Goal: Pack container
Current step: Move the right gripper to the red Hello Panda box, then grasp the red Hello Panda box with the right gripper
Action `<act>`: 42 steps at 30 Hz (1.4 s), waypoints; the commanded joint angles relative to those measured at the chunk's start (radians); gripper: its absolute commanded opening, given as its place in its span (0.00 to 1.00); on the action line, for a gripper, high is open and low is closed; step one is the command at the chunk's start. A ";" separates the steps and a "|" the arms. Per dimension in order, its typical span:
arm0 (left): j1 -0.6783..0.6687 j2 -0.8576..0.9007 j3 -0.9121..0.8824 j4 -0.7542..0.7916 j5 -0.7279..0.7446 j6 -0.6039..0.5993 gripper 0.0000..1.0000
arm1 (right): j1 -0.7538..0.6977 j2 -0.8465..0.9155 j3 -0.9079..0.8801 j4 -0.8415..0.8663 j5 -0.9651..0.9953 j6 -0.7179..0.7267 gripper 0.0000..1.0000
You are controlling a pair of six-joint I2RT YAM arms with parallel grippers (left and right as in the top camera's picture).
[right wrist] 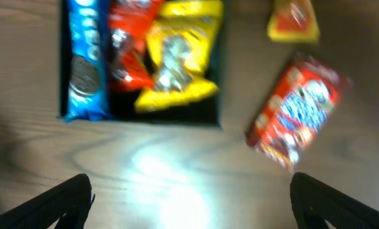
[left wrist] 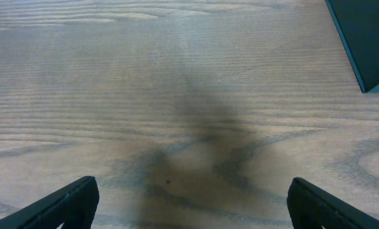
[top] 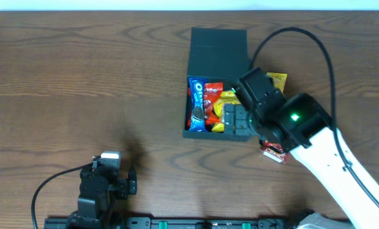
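The container (top: pixel 199 134) is standing on the middle-right part of the table (top: pixel 81 76), and its lid (top: pixel 219 43) is lying open toward the far side. Three snacks are already lying inside it, side by side: a blue cookie packet (right wrist: pixel 86 63) along the left wall, a red packet (right wrist: pixel 127 44) next to it, and a yellow packet (right wrist: pixel 173 57) touching the red one. So the packing is looking partly done, in my judgement a little past the half.

Two snacks are waiting outside, to the right of the container. A red printed packet (right wrist: pixel 297 114) is lying tilted on the table near the container's front corner, and a small yellow packet (right wrist: pixel 293 19) is lying farther back, just beside the right wall. The wrist picture is blurred, so I am not reading any labels.

The right gripper (right wrist: pixel 189 197) is hanging above the near edge of the container with its jaws spread wide and nothing between them. The left gripper (left wrist: pixel 192 203) is likewise spread and empty, low over bare wood, well apart from the container.

What is remaining, as I am judging it: putting the two outside snacks in, then closing the lid
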 commanded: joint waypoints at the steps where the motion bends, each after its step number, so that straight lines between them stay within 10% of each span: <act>1: 0.007 -0.006 -0.050 -0.040 -0.017 0.010 0.95 | -0.021 -0.036 -0.034 -0.045 0.061 0.202 0.99; 20: 0.007 -0.006 -0.050 -0.040 -0.017 0.010 0.96 | -0.275 -0.225 -0.529 0.146 0.036 0.341 0.99; 42: 0.007 -0.006 -0.050 -0.040 -0.017 0.010 0.96 | -0.533 -0.005 -0.659 0.525 -0.074 0.051 0.99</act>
